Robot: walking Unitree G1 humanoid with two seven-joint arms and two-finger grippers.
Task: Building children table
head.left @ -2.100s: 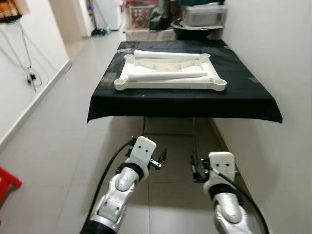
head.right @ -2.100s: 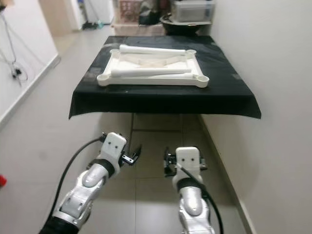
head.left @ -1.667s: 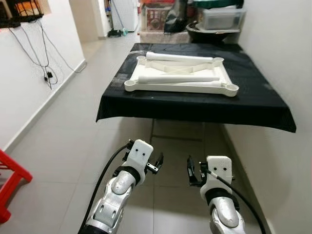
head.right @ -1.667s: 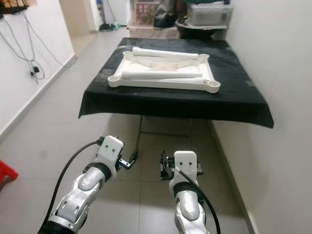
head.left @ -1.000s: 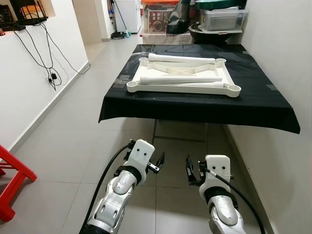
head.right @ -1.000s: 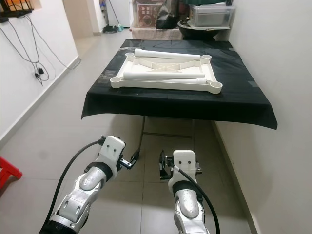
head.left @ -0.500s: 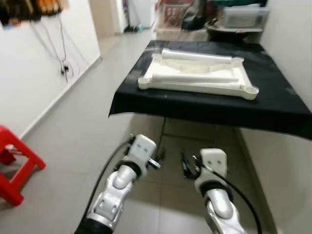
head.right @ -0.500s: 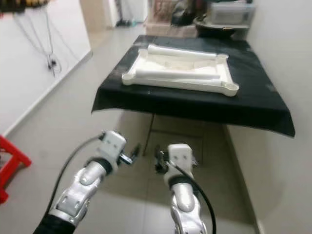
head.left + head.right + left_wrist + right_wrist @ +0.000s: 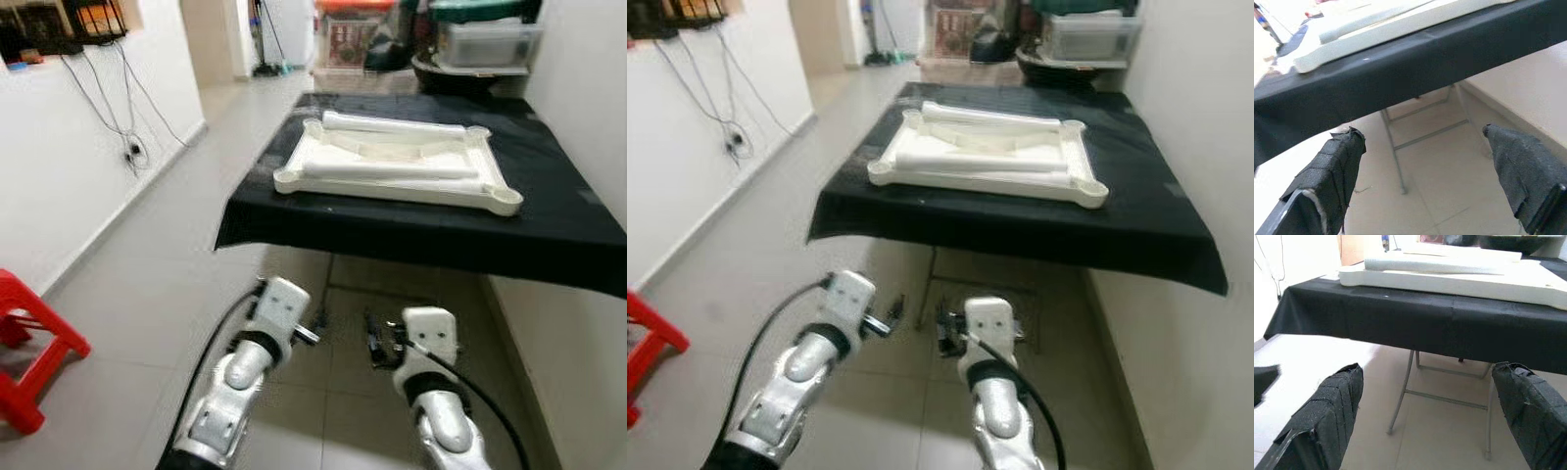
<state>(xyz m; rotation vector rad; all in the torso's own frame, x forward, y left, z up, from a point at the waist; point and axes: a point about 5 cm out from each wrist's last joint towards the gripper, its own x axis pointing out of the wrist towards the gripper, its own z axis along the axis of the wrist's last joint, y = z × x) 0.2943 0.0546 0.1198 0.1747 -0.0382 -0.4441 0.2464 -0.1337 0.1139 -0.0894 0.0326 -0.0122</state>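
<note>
The white tabletop frame lies upside down on the desk, which is draped in a black cloth whose front edge hangs over open tiled floor. Three white legs rest across the frame, one along its far side, two nearer the front. The desk's right side runs close along the wall; to its left the corridor floor lies wide and bare up to a red stool. Both arms hang low, short of the cloth's front edge. The left gripper has its jaws spread wide, holding nothing; the right gripper likewise, jaws wide apart and empty, facing the desk's folding metal legs.
</note>
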